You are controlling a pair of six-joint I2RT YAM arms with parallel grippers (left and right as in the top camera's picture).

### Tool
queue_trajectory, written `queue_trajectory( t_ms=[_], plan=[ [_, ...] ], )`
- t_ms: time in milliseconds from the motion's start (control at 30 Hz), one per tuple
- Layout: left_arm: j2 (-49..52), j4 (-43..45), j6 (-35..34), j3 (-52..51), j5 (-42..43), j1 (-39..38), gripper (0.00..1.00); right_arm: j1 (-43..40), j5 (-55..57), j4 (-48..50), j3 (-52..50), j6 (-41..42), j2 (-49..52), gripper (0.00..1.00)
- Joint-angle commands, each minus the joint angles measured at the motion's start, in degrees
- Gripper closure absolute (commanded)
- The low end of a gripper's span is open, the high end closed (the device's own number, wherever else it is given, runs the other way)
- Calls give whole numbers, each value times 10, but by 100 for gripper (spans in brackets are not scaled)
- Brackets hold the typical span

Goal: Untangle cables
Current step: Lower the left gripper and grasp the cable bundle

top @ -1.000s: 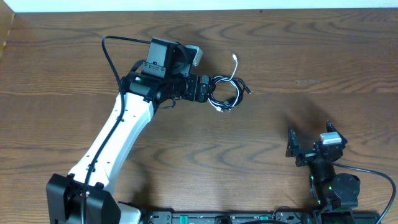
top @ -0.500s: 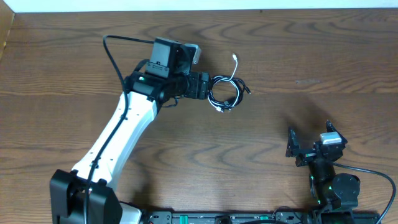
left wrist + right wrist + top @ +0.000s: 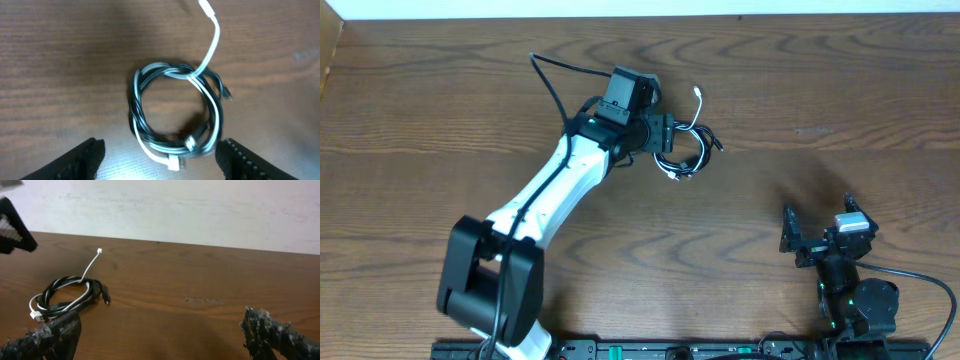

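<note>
The left hand (image 3: 160, 150) hangs over the coiled black and white cables (image 3: 175, 115) on the worktop (image 3: 60, 60), jaws spread wide. The right hand (image 3: 818, 228) rests well apart, wide open.

- The flat wooden table (image 3: 820, 80) is showing a warm mid-brown, with darker wavy grain lines running across the whole frame.
- The thin white cable (image 3: 216, 37) is gleaming bright white, and its plug tip at the upper right of the left wrist view is white too.
- The thin black cable (image 3: 134, 100) is looking glossy black with pale glints, alternating with white strands around the loop.
- The plain painted wall (image 3: 200, 205) is showing off-white with faint grey smudges.
- The left arm's long link (image 3: 555, 185) is showing white, while its joints and the left gripper (image 3: 160, 146) are showing black.
- The right gripper (image 3: 160, 319) is looking matt black, with tiny green lights (image 3: 841, 297) glowing at the lower right of the overhead view.
</note>
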Motion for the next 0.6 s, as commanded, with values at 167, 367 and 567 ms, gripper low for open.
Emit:
queue_trajectory(
  t_ms=[167,367,567],
  plan=[
    [63,1,-11,62,-45,0,31,-1,-4,-2,-1,5,-1,1],
    [116,-8,-10,91,-71,0,39,-1,-4,-2,-1,5,-1,1],
    [153,-24,6,91,-85,0,41,-1,-4,-2,-1,5,-1,1]
  ],
)
